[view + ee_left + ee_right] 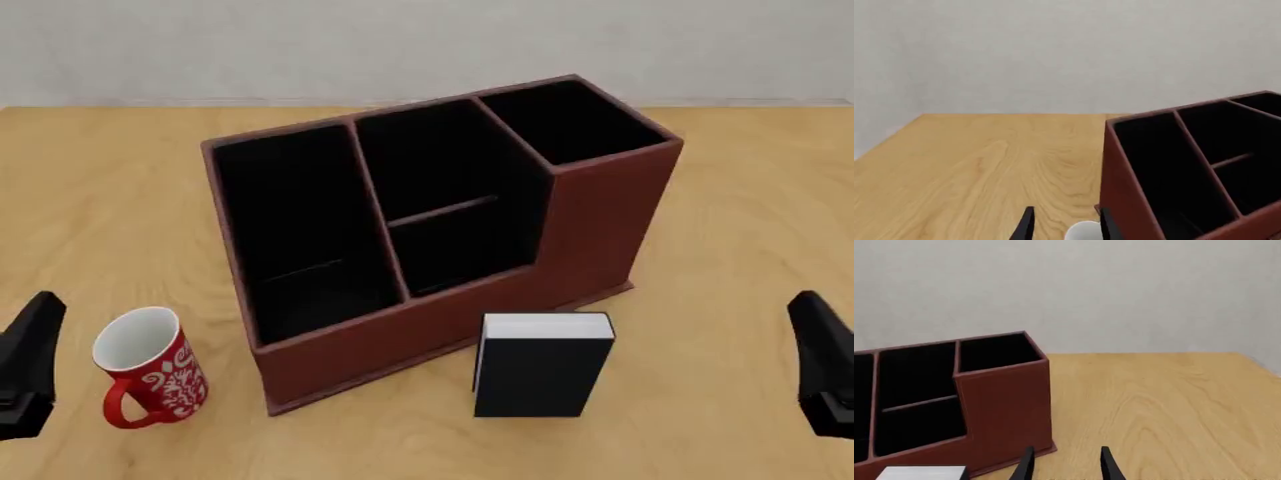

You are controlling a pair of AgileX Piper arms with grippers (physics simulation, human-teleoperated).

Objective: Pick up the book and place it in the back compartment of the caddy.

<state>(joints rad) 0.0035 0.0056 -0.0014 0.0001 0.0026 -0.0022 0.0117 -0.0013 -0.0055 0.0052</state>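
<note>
Standing upright before the caddy (pixel 441 240), the book (pixel 541 366) sits between two spread, empty grippers.

A red mug (pixel 144 370) with a white scrolling pattern stands upright on the counter (pixel 747 230), just beside the left jaws and a little ahead of them, on their inner side. Its handle points back toward the near edge and its inside is plain white. From the left wrist camera only a sliver of the white rim (pixel 1083 231) shows, low between the two jaw tips. The mug is well apart from the right jaws, across the width of the counter. The counter is light wood with a flowing grain. Behind its far edge rises a plain pale grey wall (pixel 400 45).
</note>
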